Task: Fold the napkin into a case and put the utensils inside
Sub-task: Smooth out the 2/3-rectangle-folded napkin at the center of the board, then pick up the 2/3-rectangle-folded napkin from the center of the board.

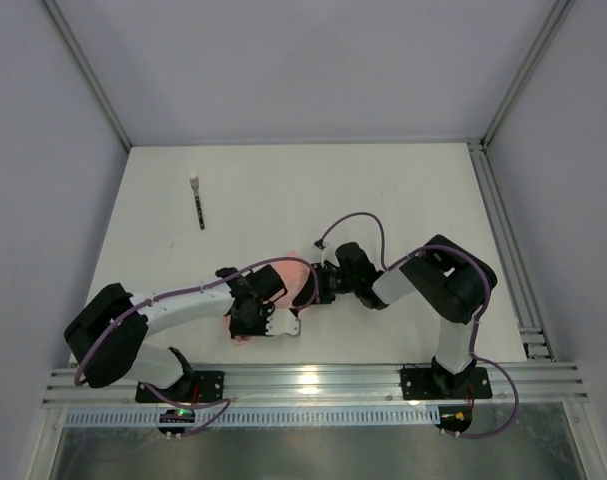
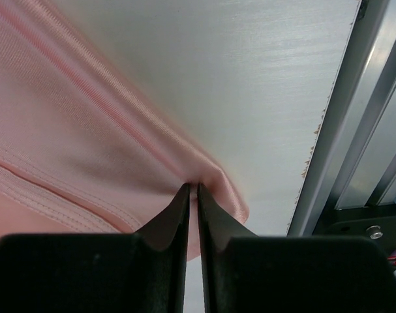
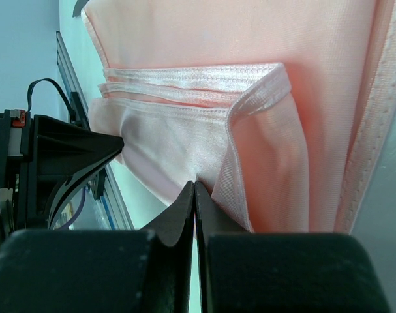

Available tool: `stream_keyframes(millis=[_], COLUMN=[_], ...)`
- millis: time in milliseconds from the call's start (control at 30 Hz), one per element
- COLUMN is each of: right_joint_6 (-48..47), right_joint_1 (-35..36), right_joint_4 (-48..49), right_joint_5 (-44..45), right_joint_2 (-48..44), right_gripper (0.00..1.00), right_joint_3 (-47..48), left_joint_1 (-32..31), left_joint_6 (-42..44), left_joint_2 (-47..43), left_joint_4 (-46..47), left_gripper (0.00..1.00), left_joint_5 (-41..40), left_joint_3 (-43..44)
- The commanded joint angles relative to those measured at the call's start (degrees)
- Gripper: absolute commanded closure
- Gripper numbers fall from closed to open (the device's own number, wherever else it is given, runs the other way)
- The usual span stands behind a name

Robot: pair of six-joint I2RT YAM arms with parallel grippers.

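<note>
The left tool (image 2: 192, 189) has its two black fingers pressed together on a rounded fold of the salmon-pink napkin (image 2: 87, 124). The cloth is nipped right at the fingertips and bulges into a small loop just to their right. From there the sheet runs away ahead and to the left of this tool, with a stitched hem crossing low on its left. The white worktop (image 2: 250, 78) shows beyond the fold, and an aluminium rail (image 2: 344, 130) runs along this tool's right side. The right tool (image 3: 195, 186) is likewise pinched tight on the napkin, gripping a thin edge at its tips. Directly ahead of it lie several hemmed layers stacked one over another, their edges roughly parallel, and a folded flap with a stitched border hangs just right of its tips. To the right tool's left, a black finger of the left tool meets the same cloth. Seen from above, the two tools sit close together with the bunched napkin between and under them, near the arms' bases. One slim black utensil (image 1: 199, 208) with a pale end lies flat on the worktop, well apart from both tools, farther out beyond the left one.
</note>
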Motion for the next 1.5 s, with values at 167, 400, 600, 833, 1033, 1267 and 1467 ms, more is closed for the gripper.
stream_keyframes(millis=[167,400,600,833,1033,1267,1467], right_joint_6=[-3.52,-4.04,-4.13,-3.52,-3.08,-3.43,-3.16], right_joint_1=[-0.98,-1.07,-1.07,-1.07,-0.98,-1.07,-1.07], right_joint_4=[-4.81,-5.6,-5.07,-2.88,-1.29,-0.85,-0.33], right_joint_5=[4.79,4.18,3.65,2.51,2.07,1.72,1.98], right_joint_2=[1.08,1.0,1.08,2.23,2.93,3.19,3.19], right_gripper=[0.96,0.96,0.96,0.96,0.96,0.96,0.96], right_joint_3=[0.65,1.44,1.97,2.15,1.97,1.71,1.53], left_joint_1=[1.6,11.54,23.47,32.73,32.29,30.27,27.9], left_joint_6=[-3.5,-7.55,-13.87,-16.26,-13.62,-13.52,-13.89], left_joint_2=[-12.68,-21.69,-13.98,3.85,15.48,19.7,25.77], left_joint_4=[-9.05,-8.35,1.39,8.78,5.28,5.19,2.9], left_gripper=[0.8,0.46,0.33,0.28,0.31,0.4,0.39], left_joint_5=[-0.96,2.68,2.39,8.09,16.19,14.89,14.89], left_joint_3=[-0.31,9.11,8.75,16.3,22.55,25.45,27.57])
